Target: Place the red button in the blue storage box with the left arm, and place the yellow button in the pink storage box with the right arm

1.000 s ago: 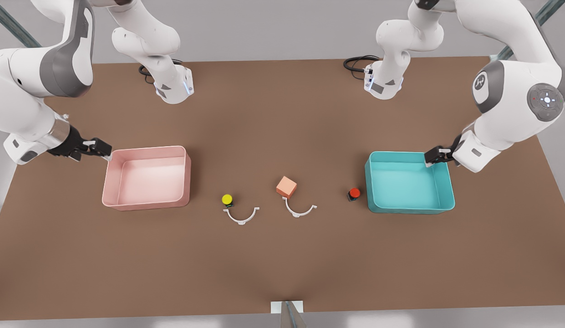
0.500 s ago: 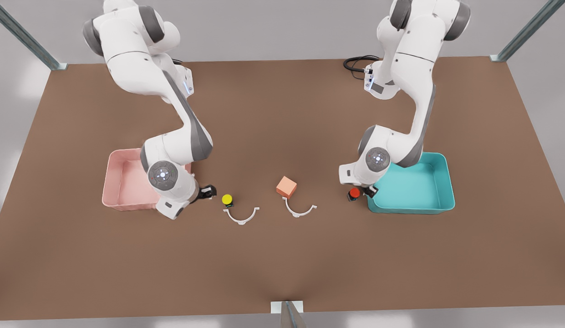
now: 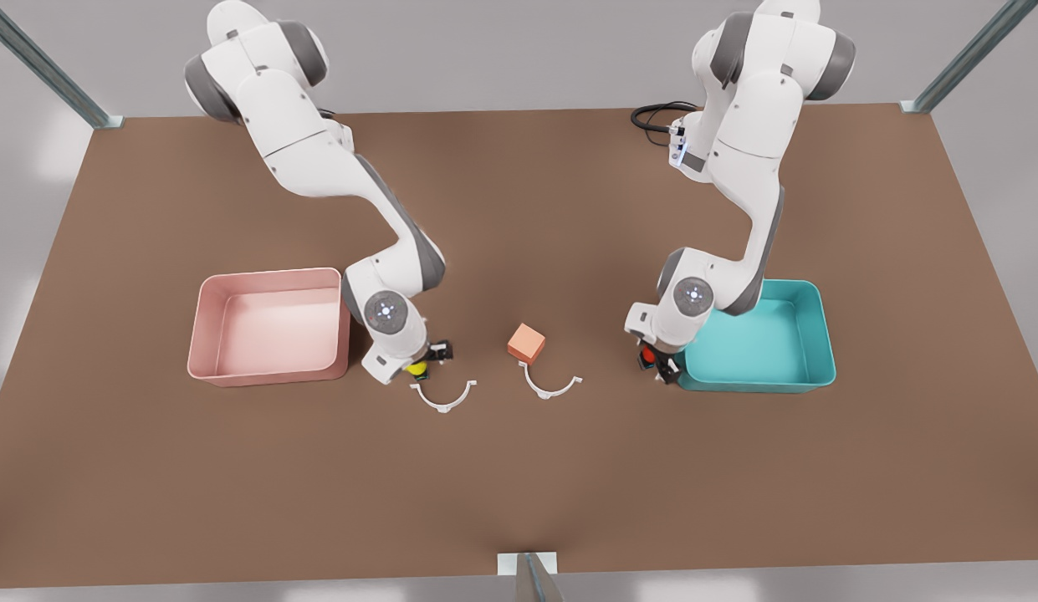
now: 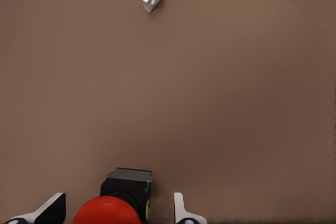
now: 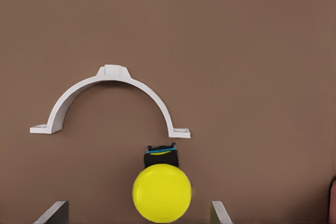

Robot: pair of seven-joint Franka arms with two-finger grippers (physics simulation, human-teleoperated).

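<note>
In the left wrist view the red button sits on the table between the two fingertips of my left gripper, which is open with gaps on both sides. In the front view that gripper is low over the red button, just beside the blue storage box. My right gripper is open and straddles the yellow button without touching it. The front view shows this gripper over the yellow button, to the right of the pink storage box.
An orange cube lies mid-table between the two arms. Two white curved clamps lie just in front of the buttons; one clamp is close ahead of the yellow button.
Both arms swung in from the boxes' outer corners. Each gripper has come over its button and dropped low around it. The buttons and boxes have not moved.
</note>
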